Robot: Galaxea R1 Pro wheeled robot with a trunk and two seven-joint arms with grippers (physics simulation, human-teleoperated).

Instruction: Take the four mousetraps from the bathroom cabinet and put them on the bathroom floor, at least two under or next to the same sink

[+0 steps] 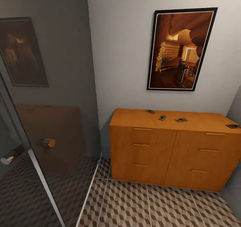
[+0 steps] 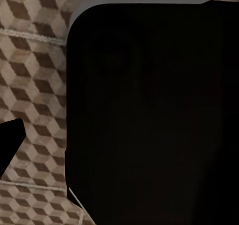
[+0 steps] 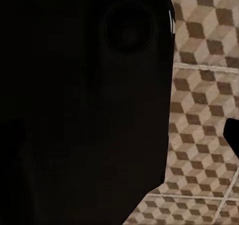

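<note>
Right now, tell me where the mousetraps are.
In the head view, all four mousetraps lie on top of the cabinet, below the picture; three sit mid-top and one at its right end.

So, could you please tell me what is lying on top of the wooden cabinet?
Four mousetraps lie on the cabinet top: three toward the middle, one at its right end. The closed drawers hide whatever is inside.

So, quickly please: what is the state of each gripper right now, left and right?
Left gripper: cannot be told; its wrist view gives a dark body over the tiled floor.
Right gripper: cannot be told; same dark body there.
</note>
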